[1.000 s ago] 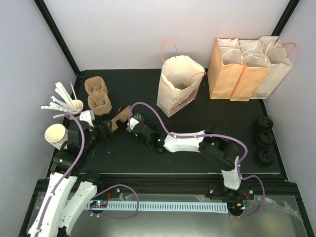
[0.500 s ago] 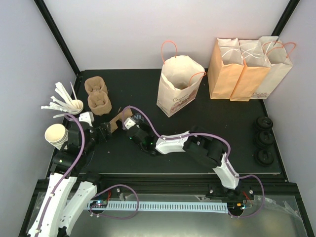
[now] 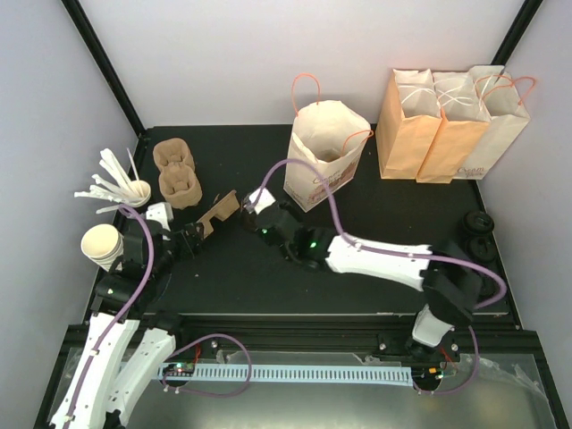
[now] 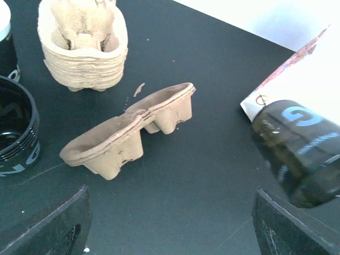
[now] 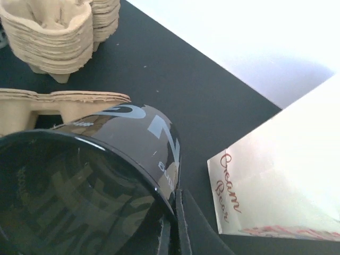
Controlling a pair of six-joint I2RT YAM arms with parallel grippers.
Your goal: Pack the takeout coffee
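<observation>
My right gripper (image 5: 172, 210) is shut on the wall of the takeout coffee (image 5: 106, 175), a black paper cup with pale lettering. The cup's mouth faces the camera and no lid shows on it. In the left wrist view the cup (image 4: 300, 154) hangs above the table in front of the open paper bag (image 4: 303, 74). From above, the right gripper (image 3: 250, 211) sits between a loose cardboard carrier (image 3: 217, 213) and that bag (image 3: 323, 161). My left gripper (image 4: 175, 228) is open over bare table, just short of the carrier (image 4: 133, 133).
Stacked cardboard carriers (image 3: 176, 170) stand at the back left, with a cup of white cutlery (image 3: 121, 188) and stacked white cups (image 3: 101, 245). Another open black cup (image 4: 16, 133) sits by my left finger. Three paper bags (image 3: 447, 121) stand back right. Round black pieces (image 3: 478, 253) line the right edge.
The right gripper closed on the black cup beside the carrier, then carried it right and back toward the open bag. The left arm stayed put.
</observation>
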